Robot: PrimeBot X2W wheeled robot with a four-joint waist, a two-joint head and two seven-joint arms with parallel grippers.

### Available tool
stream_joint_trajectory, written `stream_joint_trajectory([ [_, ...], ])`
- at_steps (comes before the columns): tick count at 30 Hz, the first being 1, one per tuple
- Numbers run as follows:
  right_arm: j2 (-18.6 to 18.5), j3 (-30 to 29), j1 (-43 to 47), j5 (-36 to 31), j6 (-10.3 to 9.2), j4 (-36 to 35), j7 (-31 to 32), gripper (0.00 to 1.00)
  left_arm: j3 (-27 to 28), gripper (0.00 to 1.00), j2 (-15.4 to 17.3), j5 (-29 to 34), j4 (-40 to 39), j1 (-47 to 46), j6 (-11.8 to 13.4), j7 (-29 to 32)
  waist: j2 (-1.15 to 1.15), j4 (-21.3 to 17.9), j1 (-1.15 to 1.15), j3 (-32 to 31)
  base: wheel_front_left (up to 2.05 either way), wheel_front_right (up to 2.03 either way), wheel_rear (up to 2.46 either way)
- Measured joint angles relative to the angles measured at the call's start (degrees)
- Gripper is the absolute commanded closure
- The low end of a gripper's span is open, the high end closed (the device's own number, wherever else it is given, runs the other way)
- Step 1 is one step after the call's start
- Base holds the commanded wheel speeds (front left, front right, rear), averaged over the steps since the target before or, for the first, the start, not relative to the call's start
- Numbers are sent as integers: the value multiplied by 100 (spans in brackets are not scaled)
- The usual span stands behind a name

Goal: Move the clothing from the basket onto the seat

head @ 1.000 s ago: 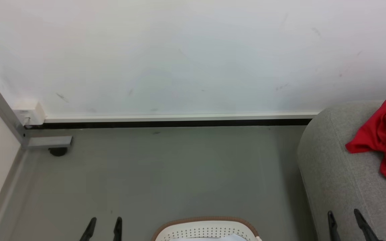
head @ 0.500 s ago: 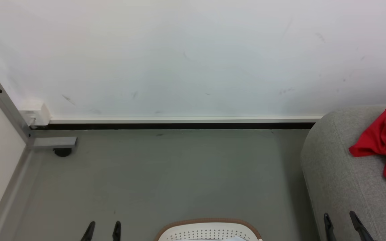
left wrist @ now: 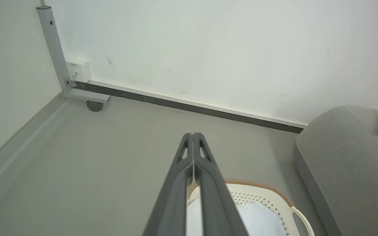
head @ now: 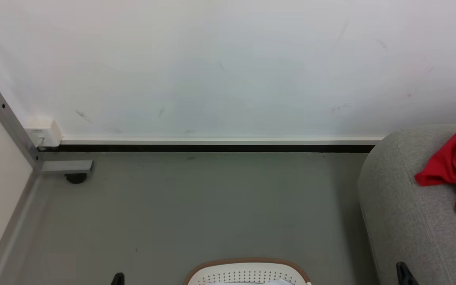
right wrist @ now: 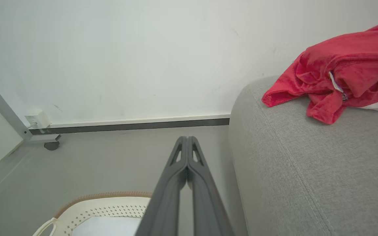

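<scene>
Floor grey, smooth, running back to a white wall w/ pale skirting over a dark strip. Left corner: grey metal post w/ a foot bar on a dark caster, white socket box beside it. Right side: seat, light grey fabric, rounded arm facing the floor.

Count: 1 seat. 1 basket on the floor, just left of the seat. 1 clothing item, red, crumpled on top of the seat near the arm, well apart from the basket. 1 pale cloth inside the basket. 2 grippers: left gripper w/ fingers pressed together, nothing betw. them, over the floor by the basket; right gripper likewise pressed tight, empty, beside the seat's arm.
</scene>
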Motion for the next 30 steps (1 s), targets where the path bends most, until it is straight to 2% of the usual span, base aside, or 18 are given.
stream_joint_trajectory([
  [15, -2, -113, -180, 1570, 0, -40, 398, 100, 125, 100, 0, -1599, -5, -231, -51, 376, 0, 34, 0, 25, 0, 0, 0],
  [30, -7, -204, -388, 2903, 0, -85, 733, 100, 253, 100, 0, -2885, -5, -456, -82, 698, 0, 66, 0, 49, 0, 0, 0],
])
